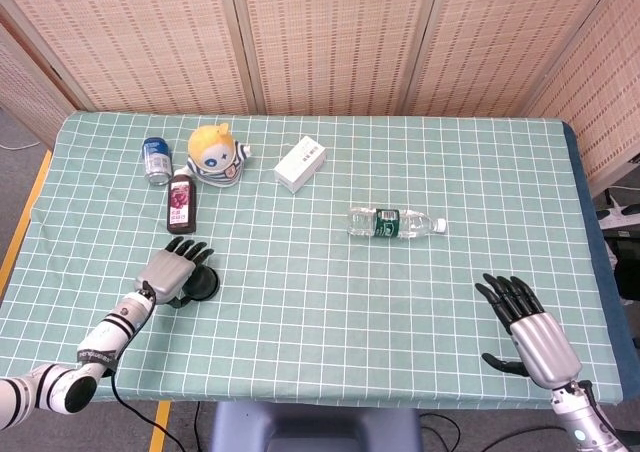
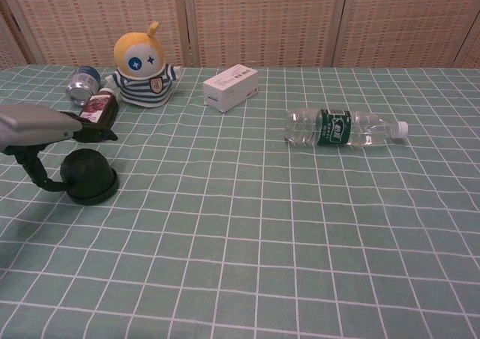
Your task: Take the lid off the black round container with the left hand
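Note:
The black round container (image 2: 88,178) stands on the green checked cloth at the front left; in the head view most of it shows past my hand. My left hand (image 2: 45,126) hovers just above it, fingers stretched flat over the domed lid with a small gap, thumb hanging down beside its left side. It holds nothing. From the head camera the left hand (image 1: 172,270) covers only the left part of the container. My right hand (image 1: 528,334) lies open at the front right of the table, fingers spread, empty, outside the chest view.
Behind the container lie a dark red bottle (image 2: 96,109) and a blue can (image 2: 81,83), with a yellow-headed doll (image 2: 144,67) beside them. A white box (image 2: 230,87) sits at the back centre and a water bottle (image 2: 341,127) lies on its side to the right.

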{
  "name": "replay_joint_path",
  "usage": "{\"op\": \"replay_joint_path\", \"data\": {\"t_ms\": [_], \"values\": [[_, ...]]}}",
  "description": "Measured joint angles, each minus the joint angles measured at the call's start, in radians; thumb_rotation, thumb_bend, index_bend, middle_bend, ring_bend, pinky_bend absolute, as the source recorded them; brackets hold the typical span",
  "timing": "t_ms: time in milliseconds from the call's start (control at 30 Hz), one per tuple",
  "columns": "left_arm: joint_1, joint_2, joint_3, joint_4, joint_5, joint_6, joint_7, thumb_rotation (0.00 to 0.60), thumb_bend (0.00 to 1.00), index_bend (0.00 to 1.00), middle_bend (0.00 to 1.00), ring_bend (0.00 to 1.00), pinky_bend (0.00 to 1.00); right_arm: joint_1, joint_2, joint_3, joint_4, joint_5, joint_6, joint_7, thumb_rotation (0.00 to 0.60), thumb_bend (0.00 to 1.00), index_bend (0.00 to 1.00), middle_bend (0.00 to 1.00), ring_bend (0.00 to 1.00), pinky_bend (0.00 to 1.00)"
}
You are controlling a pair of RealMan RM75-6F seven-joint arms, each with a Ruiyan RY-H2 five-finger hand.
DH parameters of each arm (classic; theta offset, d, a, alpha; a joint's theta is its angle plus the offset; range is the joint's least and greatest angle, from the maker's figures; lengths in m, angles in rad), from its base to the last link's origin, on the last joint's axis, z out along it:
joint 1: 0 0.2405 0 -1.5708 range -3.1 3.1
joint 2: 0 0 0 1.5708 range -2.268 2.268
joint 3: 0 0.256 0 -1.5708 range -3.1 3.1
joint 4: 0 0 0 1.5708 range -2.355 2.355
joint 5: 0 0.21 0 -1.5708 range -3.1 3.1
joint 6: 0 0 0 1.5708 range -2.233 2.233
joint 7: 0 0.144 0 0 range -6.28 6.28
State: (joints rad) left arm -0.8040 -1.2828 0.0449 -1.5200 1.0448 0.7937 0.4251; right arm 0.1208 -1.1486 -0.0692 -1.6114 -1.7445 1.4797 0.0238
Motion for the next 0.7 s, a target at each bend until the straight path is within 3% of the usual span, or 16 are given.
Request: {"op": "replay_joint_path", "data": {"t_ms": [133,400,700], "values": [[0.009,-0.013,-0.004,0.014,0.019,0.014,-0.007,0.600,0.29,0.27,0.30,0.15,0.07,0.001,0.003,-0.002,-0.002,0.005,-0.008,0.001,0.600,0.00,0.00,0.00,0.00,0.00],[0.021,-0.030,-0.013,0.034,0.049,0.033,-0.024,0.600,0.30,0.49,0.46,0.25,0.12,0.001,0.007,-0.003,-0.005,0.008,-0.013,0.002,0.600,0.00,0.00,0.00,0.00,0.00],[0.040,-0.021,-0.029,0.032,0.098,0.059,-0.066,0.600,0.30,0.53,0.48,0.28,0.14,0.000,0.008,-0.004,-0.004,0.010,-0.014,0.002,0.600,0.00,0.00,0.00,0.00,0.00]]}}
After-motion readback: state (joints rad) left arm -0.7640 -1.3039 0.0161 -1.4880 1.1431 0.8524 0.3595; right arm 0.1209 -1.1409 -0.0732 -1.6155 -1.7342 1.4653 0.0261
